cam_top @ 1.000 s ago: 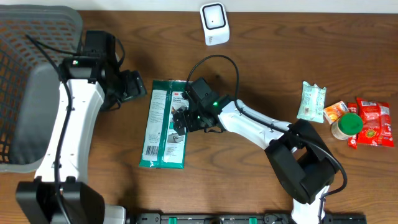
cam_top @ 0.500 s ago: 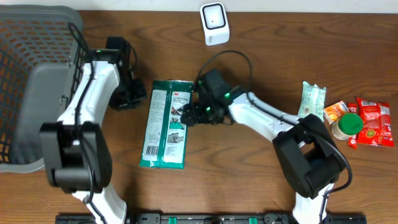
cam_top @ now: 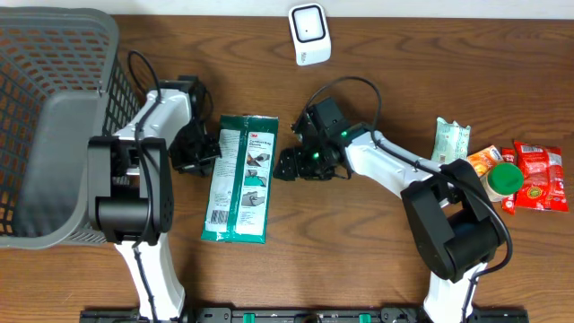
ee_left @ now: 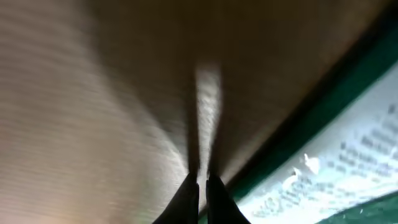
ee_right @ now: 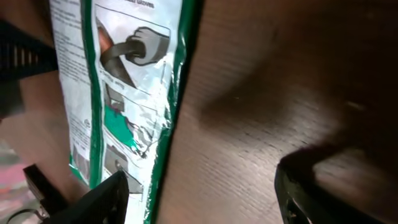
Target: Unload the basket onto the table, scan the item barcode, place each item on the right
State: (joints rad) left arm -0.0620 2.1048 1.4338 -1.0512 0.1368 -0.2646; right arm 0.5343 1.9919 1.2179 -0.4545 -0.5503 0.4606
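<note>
The item, a green and white packet (cam_top: 240,179), lies flat on the wooden table (cam_top: 359,251). A white scanner (cam_top: 309,34) stands at the back edge. My left gripper (cam_top: 211,151) is shut just off the packet's left edge. In the left wrist view its fingertips (ee_left: 200,182) are pressed together over bare wood, nothing between them, and the packet (ee_left: 336,162) is just to their right. My right gripper (cam_top: 282,167) is open beside the packet's right edge. In the right wrist view, one finger (ee_right: 106,199) overlaps the packet (ee_right: 124,93) and the other (ee_right: 311,186) is over wood.
A grey mesh basket (cam_top: 54,126) fills the left side, close behind the left arm. At the right edge lie a pale green packet (cam_top: 448,146), an orange packet (cam_top: 484,161), a jar with a green lid (cam_top: 502,179) and a red packet (cam_top: 538,175).
The left arm swung in to the packet's left edge and its gripper shut. The right gripper drew back rightward off the packet and its jaws narrowed somewhat.
</note>
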